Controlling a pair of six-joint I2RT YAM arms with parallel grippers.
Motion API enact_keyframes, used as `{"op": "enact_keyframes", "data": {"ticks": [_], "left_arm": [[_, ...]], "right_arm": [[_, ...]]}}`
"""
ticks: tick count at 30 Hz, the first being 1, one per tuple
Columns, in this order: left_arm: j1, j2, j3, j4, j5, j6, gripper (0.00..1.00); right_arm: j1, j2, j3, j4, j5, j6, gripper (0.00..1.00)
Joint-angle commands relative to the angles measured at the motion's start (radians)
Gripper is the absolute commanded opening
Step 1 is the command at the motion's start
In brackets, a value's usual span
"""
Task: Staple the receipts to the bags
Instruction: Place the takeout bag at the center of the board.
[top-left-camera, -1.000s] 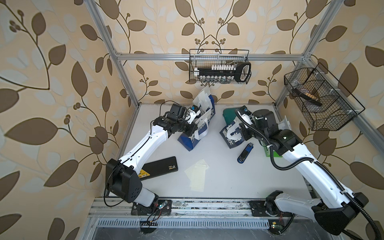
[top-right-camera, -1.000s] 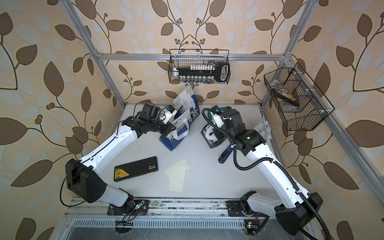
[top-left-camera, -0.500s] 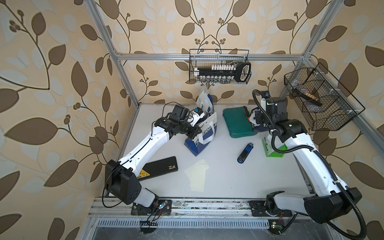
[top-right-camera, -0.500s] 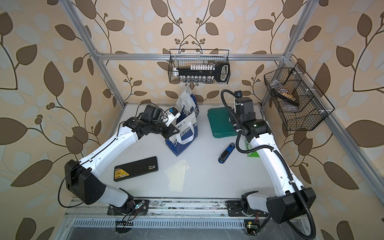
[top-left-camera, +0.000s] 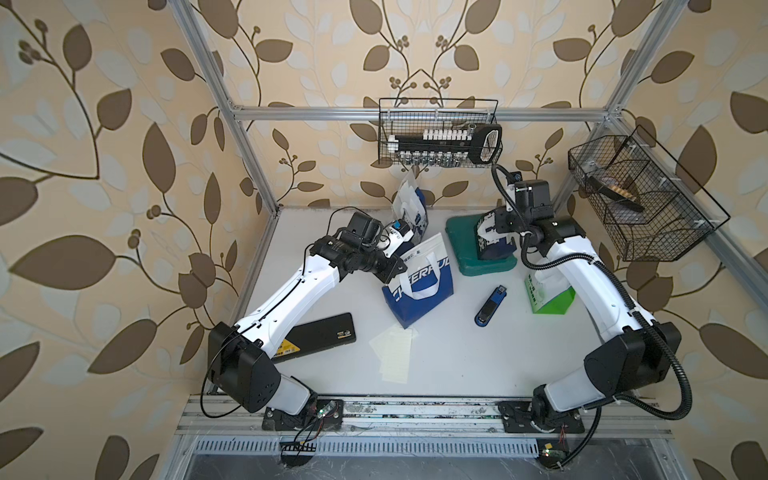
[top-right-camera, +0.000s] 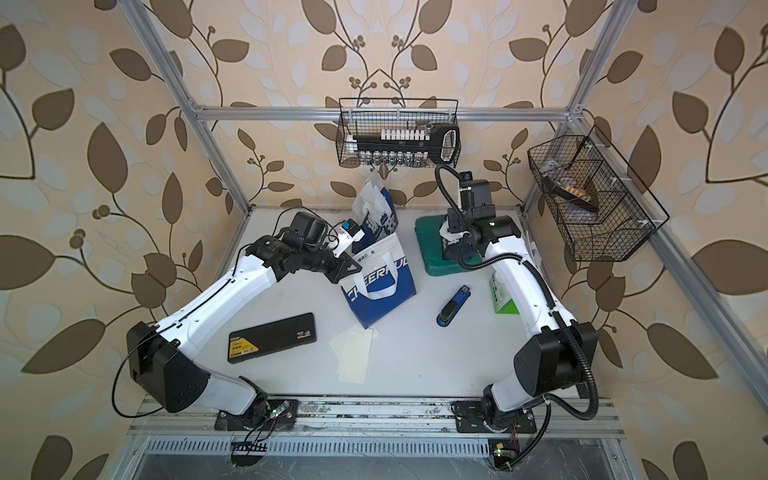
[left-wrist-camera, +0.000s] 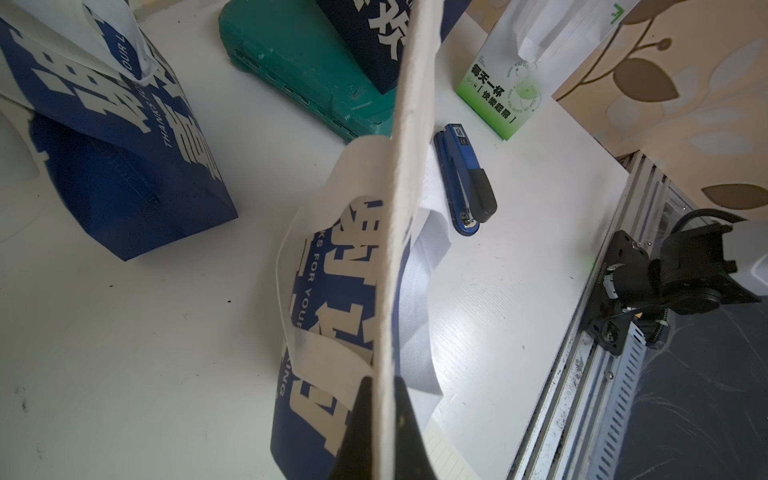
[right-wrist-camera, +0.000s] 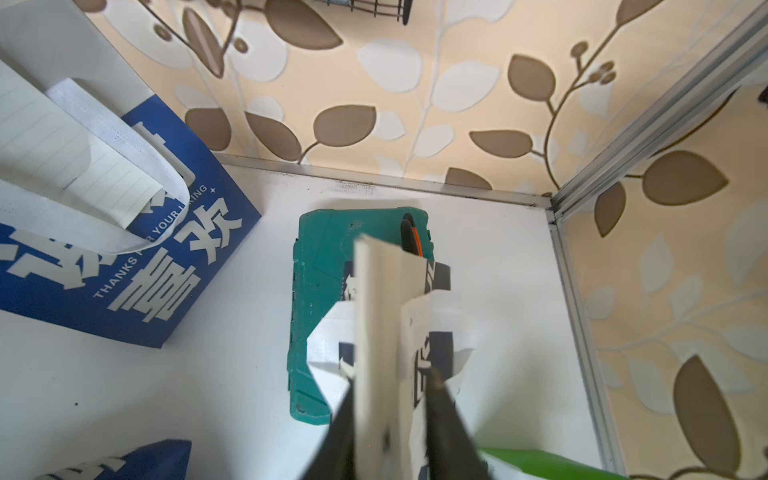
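pinching blue-and-white bag (top-left-camera: 411, 307) rim, left gripper (left-wrist-camera: 381, 384) clenched; right gripper (right-wrist-camera: 392, 390) straddling navy bag (right-wrist-camera: 440, 274) on green case (right-wrist-camera: 320, 266), grip unclear.

The left arm (top-left-camera: 299, 291) reaches forward, elbow bent. The left gripper (left-wrist-camera: 383, 380) is pinched tight on the blue-and-white bag (top-left-camera: 419, 291), left of the stapler (top-left-camera: 491, 305). The right arm (top-left-camera: 590, 278) stretches beyond the stapler, with the right gripper (right-wrist-camera: 392, 386) angled down and its fingers parted.

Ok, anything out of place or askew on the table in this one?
Yes. The small navy bag stands on top of the green plastic case, not on the table. The nearer large blue-and-white bag, pinched at its rim by the left fingers, leans tilted, its lower corner seemingly on the loose receipts.
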Motion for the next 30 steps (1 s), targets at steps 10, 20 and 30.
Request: {"op": "enact_keyframes", "data": {"ticks": [10, 20, 30], "left_arm": [[-0.009, -0.037, 0.036, 0.107, -0.225, 0.0, 0.0], [-0.01, 0.044, 0.07, 0.067, -0.431, -0.082, 0.0], [-0.009, 0.034, 0.029, 0.11, -0.512, -0.182, 0.0]], "right_arm": [[0.085, -0.255, -0.159, 0.191, -0.004, -0.069, 0.67], [0.578, -0.466, -0.616, 0.195, -0.24, -0.133, 0.67], [0.765, -0.229, -0.807, 0.375, -0.379, -0.058, 0.67]]}}
